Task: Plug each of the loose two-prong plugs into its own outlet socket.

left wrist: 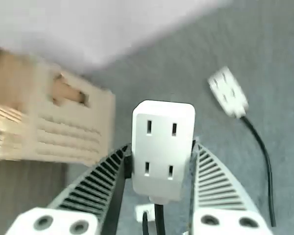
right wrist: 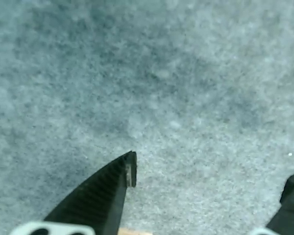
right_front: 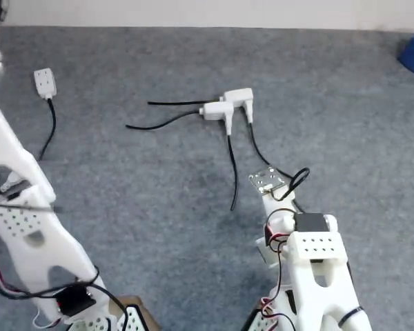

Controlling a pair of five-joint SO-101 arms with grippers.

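We can read no text, label, brand, number or sign on anything here. The white outlet socket, close up in the left wrist view, shows us no legible marking.

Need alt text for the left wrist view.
The left gripper clamps a white outlet block, its two two-slot sockets facing the camera. Beyond it, a second white outlet with a black cord lies on grey carpet.

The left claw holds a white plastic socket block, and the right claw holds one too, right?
No. The left gripper does hold the white plastic socket block, but the right gripper is open and empty, as the right wrist view shows.
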